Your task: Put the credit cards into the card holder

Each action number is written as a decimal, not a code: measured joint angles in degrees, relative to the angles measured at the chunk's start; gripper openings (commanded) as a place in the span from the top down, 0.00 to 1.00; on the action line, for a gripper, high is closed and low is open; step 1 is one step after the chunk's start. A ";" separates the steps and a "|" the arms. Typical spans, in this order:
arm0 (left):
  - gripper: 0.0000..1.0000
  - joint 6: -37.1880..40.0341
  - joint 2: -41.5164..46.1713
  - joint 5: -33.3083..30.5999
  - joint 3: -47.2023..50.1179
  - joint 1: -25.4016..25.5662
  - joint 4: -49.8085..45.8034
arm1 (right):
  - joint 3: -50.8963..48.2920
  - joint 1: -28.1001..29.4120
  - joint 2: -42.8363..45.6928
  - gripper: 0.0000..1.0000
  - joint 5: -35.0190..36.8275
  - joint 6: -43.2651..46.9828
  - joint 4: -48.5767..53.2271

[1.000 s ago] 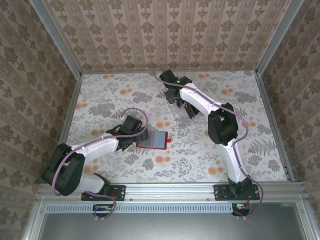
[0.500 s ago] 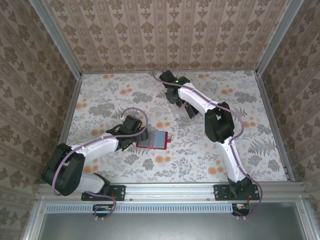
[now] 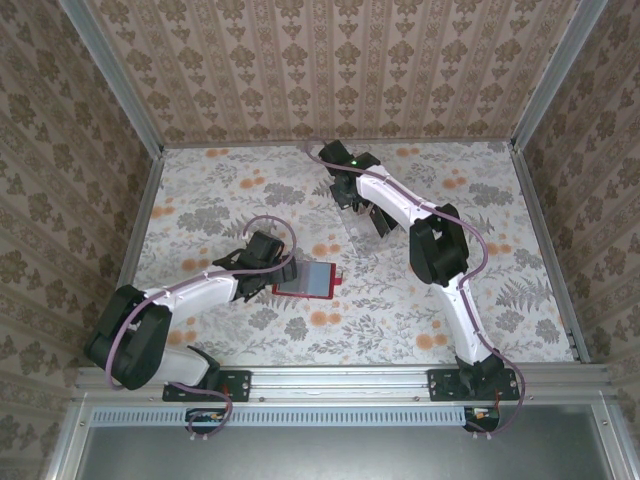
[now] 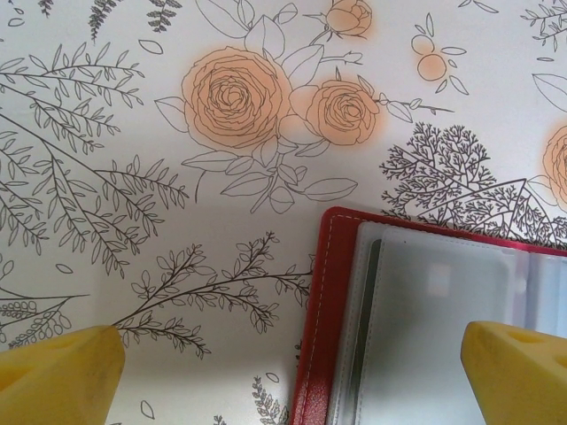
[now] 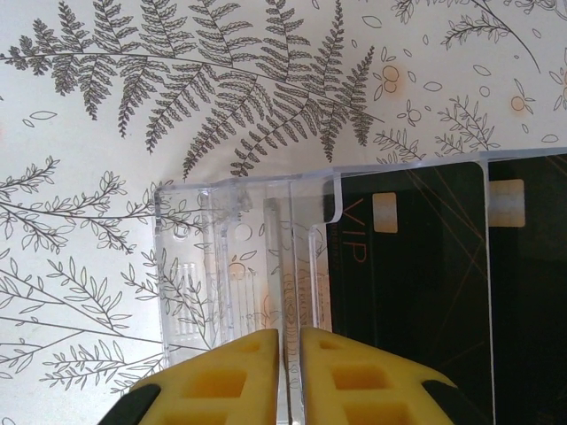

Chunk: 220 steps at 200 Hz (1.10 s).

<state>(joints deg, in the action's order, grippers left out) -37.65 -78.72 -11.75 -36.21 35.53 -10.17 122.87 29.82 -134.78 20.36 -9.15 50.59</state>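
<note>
My right gripper [image 5: 288, 354] is still slightly open at the clear plastic stand's [image 5: 221, 266] thin wall near the table's [image 3: 250, 190] far edge, so I'd shift it onto the thin black credit cards [image 5: 416, 292] just beside, while my wide-open left gripper [image 4: 291, 341] hovers over the red folding card holder [image 4: 314, 336] mid-table.

Bright, even, diffuse light from above, soft pale shadows under the arms [image 3: 200, 290] on the table [image 3: 230, 200], dull sheen on the wallet [image 4: 317, 336] sleeve, faint glints along the clear plastic stand [image 5: 190, 266], close views sharp.
</note>
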 measured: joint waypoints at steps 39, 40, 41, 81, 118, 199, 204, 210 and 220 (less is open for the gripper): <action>0.00 0.00 0.00 0.00 0.00 -0.02 0.00 | 0.00 -0.15 0.00 0.85 -0.04 0.02 0.00; 0.00 0.00 0.00 0.00 0.00 -0.02 0.00 | 0.00 -0.17 0.00 0.85 -0.04 0.02 0.00; 0.00 0.00 0.00 0.00 0.00 0.00 0.00 | 0.00 -0.17 0.00 0.85 -0.04 0.02 0.00; 0.00 0.00 0.00 0.00 0.00 -0.02 0.02 | 0.11 -0.59 -0.07 0.87 -0.13 0.09 0.00; 0.00 0.00 0.00 0.00 0.00 0.00 0.00 | 0.44 -0.68 -0.13 0.96 -0.66 0.46 -0.02; 0.00 0.00 0.00 0.00 0.02 -0.02 0.00 | 2.45 -0.72 -0.20 1.00 -0.94 1.29 0.46; 0.00 0.00 0.00 0.00 0.02 -0.02 0.00 | 2.45 -0.72 -0.17 1.00 -1.07 1.29 0.48; 0.00 0.00 0.00 0.00 0.02 -0.02 0.00 | 2.45 -0.72 -0.09 1.00 -1.18 1.29 0.48; 0.00 0.00 0.00 0.00 0.02 -0.07 0.00 | 2.45 -0.72 0.26 1.00 -1.55 1.29 0.55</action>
<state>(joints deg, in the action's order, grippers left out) -37.65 -78.72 -11.75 -36.18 35.46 -10.17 125.32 29.10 -134.52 18.81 -7.86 51.13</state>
